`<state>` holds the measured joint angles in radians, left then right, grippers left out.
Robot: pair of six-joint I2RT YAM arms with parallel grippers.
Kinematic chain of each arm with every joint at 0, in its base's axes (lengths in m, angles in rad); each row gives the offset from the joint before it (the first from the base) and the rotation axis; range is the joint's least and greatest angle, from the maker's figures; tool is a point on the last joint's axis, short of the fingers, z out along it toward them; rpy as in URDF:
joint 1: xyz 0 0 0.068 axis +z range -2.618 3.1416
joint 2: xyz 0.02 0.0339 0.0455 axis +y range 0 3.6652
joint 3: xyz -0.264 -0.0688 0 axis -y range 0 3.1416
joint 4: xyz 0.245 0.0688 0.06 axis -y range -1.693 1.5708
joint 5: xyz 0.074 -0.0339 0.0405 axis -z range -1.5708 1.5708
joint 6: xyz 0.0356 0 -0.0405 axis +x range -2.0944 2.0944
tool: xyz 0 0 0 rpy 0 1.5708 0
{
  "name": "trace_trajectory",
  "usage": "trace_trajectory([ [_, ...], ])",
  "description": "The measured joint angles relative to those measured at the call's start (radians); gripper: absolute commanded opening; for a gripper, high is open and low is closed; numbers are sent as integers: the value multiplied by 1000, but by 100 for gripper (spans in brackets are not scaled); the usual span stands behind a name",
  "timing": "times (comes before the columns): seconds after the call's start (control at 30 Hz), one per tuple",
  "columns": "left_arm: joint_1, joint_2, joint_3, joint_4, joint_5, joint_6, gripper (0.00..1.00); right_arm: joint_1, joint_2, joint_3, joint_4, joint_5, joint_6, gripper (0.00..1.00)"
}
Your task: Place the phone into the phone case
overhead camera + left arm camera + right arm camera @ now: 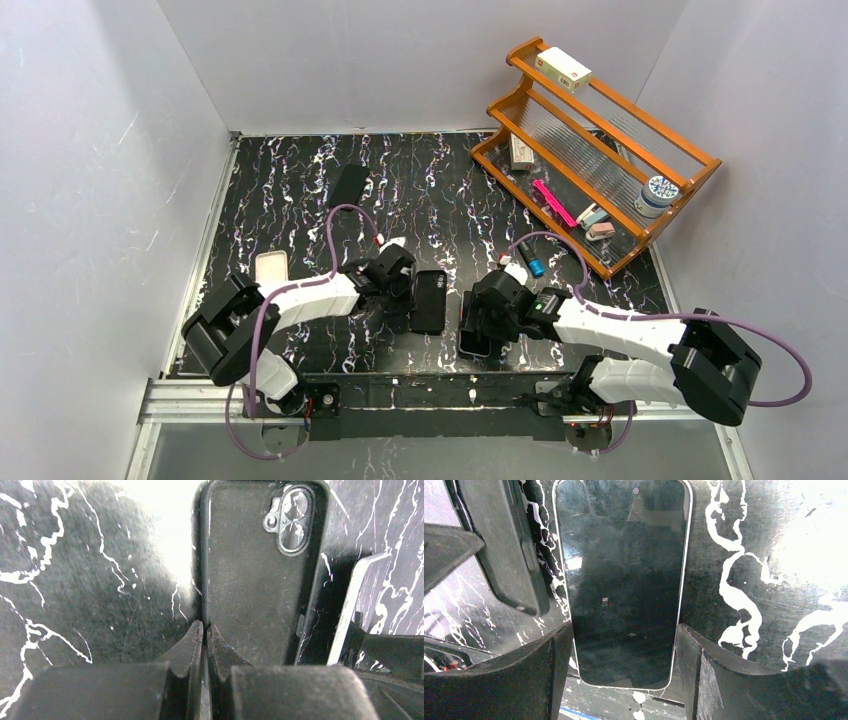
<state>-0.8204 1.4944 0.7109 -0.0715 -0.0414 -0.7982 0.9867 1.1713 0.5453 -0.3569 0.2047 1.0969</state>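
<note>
Far to the left on the black marble counter lies a pale phone case. Behind it, farther back, sits a flat black thing; I cannot tell what it is.

Next comes the left claw. Its two fingers are almost together, pinching the thin left wall of another phone case. This phone case is black and lies on the counter near the middle, close to the front. Its open side seems to face up. The camera hole is at the end far from the claw.

Just beside the case, on its right, is the phone. It is close to the case but not touching it. The phone has a dark screen and a light rim. From the left wrist camera it looks tipped up on one side.

The right claw is clamped on the phone, with one finger on each long side, near one end of it.

Farther right and back, a little blue thing lies on the counter. Beside it stands a wooden rack. A white box sits on top of the rack. Lower down in it are a pink thing and a round tin.
</note>
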Motion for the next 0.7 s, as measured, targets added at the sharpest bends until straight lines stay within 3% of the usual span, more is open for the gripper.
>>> trace_trajectory([
  [0.23,-66,-58,-10,-73,-58,-76,2,0,-22,-4,9,-19,3,41],
  [0.3,-75,-73,-19,-83,-66,-103,10,0,-22,-4,17,-25,2,40],
  [0.4,-79,-90,-38,-87,-68,-144,46,0,-22,-4,21,-32,-5,40],
  [0.43,-79,-101,-48,-85,-67,-158,54,0,-22,-4,23,-34,-9,40],
  [0.7,-23,-234,-86,-88,-46,-183,64,0,-7,41,74,-62,-71,40],
])
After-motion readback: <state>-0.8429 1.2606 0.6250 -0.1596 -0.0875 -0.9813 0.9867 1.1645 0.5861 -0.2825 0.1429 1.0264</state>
